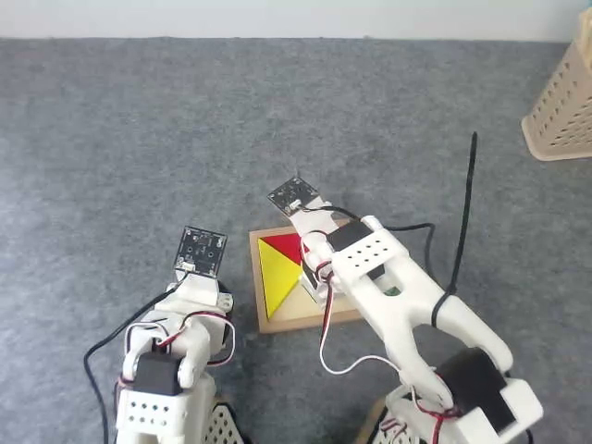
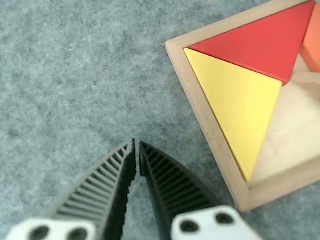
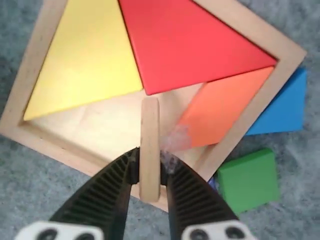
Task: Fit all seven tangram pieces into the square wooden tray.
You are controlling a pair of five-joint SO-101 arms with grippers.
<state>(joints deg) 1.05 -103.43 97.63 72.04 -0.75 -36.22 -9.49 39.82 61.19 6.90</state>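
The square wooden tray (image 1: pixel 254 277) lies on grey carpet between the arms, holding a yellow triangle (image 1: pixel 276 273) and a red triangle (image 1: pixel 285 246). In the right wrist view, my right gripper (image 3: pixel 150 159) is shut on a thin wood-coloured piece (image 3: pixel 149 145), held on edge above the tray's bare floor near its rim (image 3: pixel 31 65). An orange piece (image 3: pixel 222 107) lies in the tray against the red triangle (image 3: pixel 185 40). A blue piece (image 3: pixel 282 107) and a green piece (image 3: pixel 248 180) rest on the carpet just outside the rim. My left gripper (image 2: pixel 136 145) is shut and empty, over carpet beside the tray (image 2: pixel 204 107).
A cream perforated basket (image 1: pixel 562 102) stands at the far right. A black cable (image 1: pixel 467 203) rises behind the right arm (image 1: pixel 370 259). Open carpet stretches to the left and beyond the tray.
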